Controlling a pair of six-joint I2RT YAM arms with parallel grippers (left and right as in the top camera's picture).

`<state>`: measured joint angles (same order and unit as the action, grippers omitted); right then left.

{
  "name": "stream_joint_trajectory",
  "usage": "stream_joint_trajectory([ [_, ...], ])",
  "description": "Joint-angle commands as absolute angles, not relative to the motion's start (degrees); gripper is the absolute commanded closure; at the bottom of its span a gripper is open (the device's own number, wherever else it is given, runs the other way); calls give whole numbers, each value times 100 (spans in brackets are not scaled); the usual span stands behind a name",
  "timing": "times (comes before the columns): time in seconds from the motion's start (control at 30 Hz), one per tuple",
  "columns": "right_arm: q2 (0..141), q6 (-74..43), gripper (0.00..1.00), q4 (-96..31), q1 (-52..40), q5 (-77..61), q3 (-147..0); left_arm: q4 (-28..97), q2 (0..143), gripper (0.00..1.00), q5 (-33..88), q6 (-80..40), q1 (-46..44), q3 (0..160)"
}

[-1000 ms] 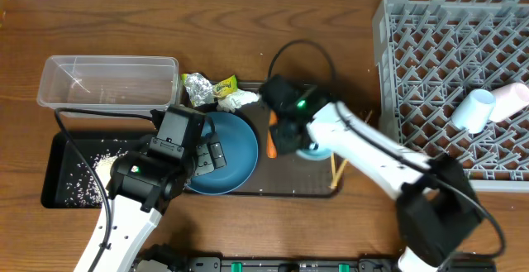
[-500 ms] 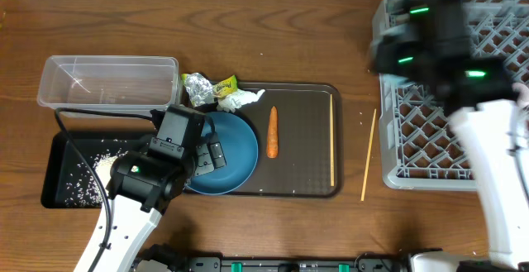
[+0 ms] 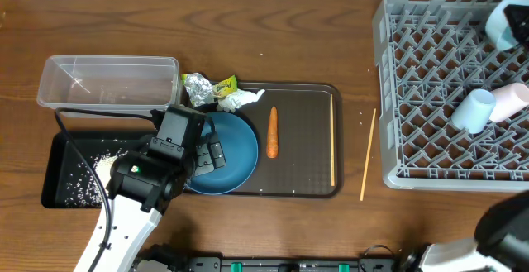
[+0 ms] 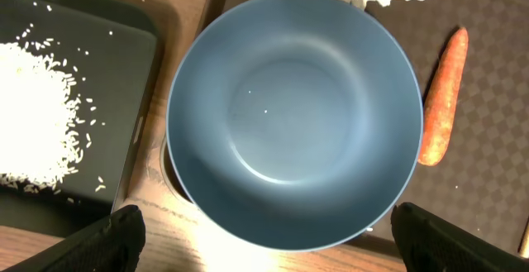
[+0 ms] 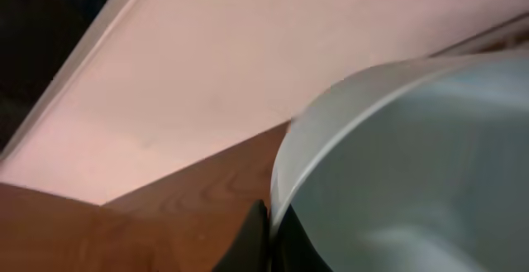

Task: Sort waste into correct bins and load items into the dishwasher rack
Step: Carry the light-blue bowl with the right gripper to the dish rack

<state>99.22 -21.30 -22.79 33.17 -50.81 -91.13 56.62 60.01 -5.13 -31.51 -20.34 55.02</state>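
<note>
The large dark-blue bowl [image 3: 234, 152] [image 4: 293, 115] sits at the left end of the brown serving tray. My left gripper [image 3: 208, 155] [image 4: 269, 232] hangs over it, open, one finger on each side of the bowl's near rim. The right gripper [image 5: 271, 222] is shut on the rim of the small light-blue bowl [image 5: 413, 164] [image 3: 507, 20], held above the far right corner of the grey rack [image 3: 430, 82]. A light-blue cup [image 3: 474, 112] lies in the rack. The carrot [image 3: 273, 131] [image 4: 438, 98], wrapper [image 3: 200, 88] and tissue [image 3: 240, 100] lie on or by the tray.
The clear tub [image 3: 107, 82] stands at the left, and in front of it the black tray [image 3: 62, 152] holds rice [image 3: 83, 181]. One chopstick [image 3: 332, 140] lies on the brown serving tray [image 3: 306, 181], another [image 3: 368, 155] on the table beside the rack. A pinkish cup [image 3: 512, 100] rests next to the light-blue one.
My right arm has swung from the serving tray up to the rack's far right corner, carrying the small light-blue bowl. The left arm has stayed still.
</note>
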Motion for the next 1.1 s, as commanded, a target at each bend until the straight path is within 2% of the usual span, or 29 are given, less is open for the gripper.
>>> stream_joint_trajectory([
  [0.0,10390,-2056,96,-1844,3503,-5826,-9170,5680,5990,2,-626,-3138,-2016,5572],
  [0.17,11102,-2051,88,-1035,3535,-5677,-9170,5680,5990,2,-626,-3138,-2016,5572],
  [0.43,11830,-2292,93,108,3645,-5437,-9170,5677,5990,2,-626,-3138,-2016,5572],
  [0.57,11867,-2491,98,137,3741,-4875,-9170,5680,5990,2,-626,-3138,-2016,5572],
  [0.97,11874,-2836,99,27,4276,-4567,-9168,5677,5990,2,-626,-3138,-2016,5572],
  [1.07,11874,-3271,99,62,4482,-4582,-9168,5680,5990,2,-626,-3138,-2016,5572],
])
